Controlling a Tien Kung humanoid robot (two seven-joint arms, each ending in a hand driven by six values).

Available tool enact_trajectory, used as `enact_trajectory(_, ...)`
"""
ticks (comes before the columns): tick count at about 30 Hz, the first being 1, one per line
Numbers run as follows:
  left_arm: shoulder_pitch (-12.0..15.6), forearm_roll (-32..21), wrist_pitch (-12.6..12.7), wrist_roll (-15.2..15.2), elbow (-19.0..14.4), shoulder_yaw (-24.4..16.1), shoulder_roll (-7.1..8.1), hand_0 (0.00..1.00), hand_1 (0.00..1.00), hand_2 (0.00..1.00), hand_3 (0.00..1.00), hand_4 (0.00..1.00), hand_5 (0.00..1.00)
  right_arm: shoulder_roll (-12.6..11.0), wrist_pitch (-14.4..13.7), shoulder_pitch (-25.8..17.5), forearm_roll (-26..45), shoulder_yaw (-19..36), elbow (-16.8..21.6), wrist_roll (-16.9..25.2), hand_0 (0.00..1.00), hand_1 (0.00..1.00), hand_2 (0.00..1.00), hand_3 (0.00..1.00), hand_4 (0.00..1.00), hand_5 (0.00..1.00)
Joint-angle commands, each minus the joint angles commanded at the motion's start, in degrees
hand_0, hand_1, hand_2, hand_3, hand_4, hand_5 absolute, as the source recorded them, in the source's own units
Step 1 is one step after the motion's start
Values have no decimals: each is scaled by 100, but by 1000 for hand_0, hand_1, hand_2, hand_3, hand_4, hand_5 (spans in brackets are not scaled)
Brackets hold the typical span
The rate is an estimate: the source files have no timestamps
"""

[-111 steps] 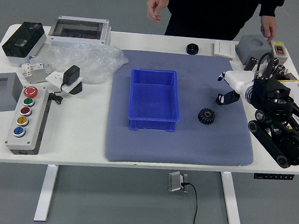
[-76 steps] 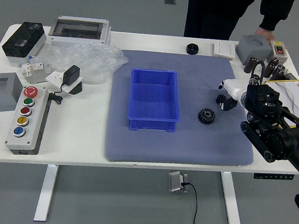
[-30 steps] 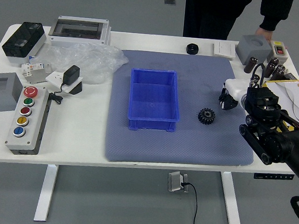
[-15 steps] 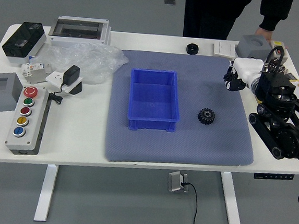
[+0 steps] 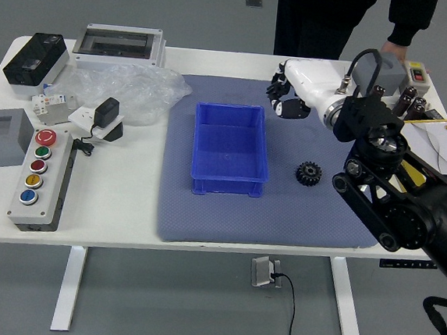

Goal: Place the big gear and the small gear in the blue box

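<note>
Small blk gear (image 5: 278,86), prob. in R hand (image 5: 312,83)

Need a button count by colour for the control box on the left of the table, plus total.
Red buttons: 2
Green button: 1
Yellow button: 1
Blue button: 1
Total: 5

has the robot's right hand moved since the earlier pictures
Yes, to the left, toward the blue box: the right hand was well off to the box's right and now shows close to its far right corner.
</note>
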Motion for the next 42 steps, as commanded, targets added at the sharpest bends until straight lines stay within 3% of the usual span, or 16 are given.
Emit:
enact_trajectory(5,2,11,-3,6,0,26,1,818,821,822,783,525,136,337,-56,-11,123,-255,-29,0,529,439,464,538,450,194)
enact_trajectory(8,-3,0,-4,4,0,47,-1,818,821,822,783,525,136,423,17,-33,200,-367,-84,-4,529,439,464,538,450,194)
enact_trajectory(9,-4,0,-4,5,0,50,-1,817,822,822,783,525,136,437,67,-41,243,-390,-106,-13,600,550,606,821,680,371)
enact_trajectory(14,2,10,-6,14,0,56,3,817,822,822,783,525,136,458,312,-57,456,-383,-209,-57,600,550,606,821,680,371)
enact_trajectory(15,3,13,-6,15,0,55,3,817,822,822,783,525,137,457,334,-57,473,-376,-218,-60,685,622,731,998,801,485)
enact_trajectory(20,-3,16,-10,12,0,60,-1,817,822,822,783,525,137,447,532,-49,559,-330,-269,-95,685,622,731,998,801,485)
enact_trajectory(21,-5,18,-10,13,0,59,-1,817,822,821,783,525,138,446,564,-49,566,-328,-275,-101,731,656,790,998,856,533)
enact_trajectory(24,-8,14,-9,11,0,59,-2,817,822,821,783,525,138,423,618,-50,569,-316,-256,-119,731,656,790,998,856,533)
enact_trajectory(29,-7,-10,-6,7,0,60,-1,818,822,821,783,524,139,186,630,-101,565,-165,-67,-131,721,652,783,998,862,546)
enact_trajectory(35,-2,-33,1,5,0,40,8,817,822,821,782,523,138,-327,672,-272,651,142,97,-126,721,660,773,957,841,523)
enact_trajectory(42,-35,-60,6,-6,0,33,3,817,822,821,783,523,139,-750,814,-409,875,338,-148,-126,722,674,773,915,829,512)
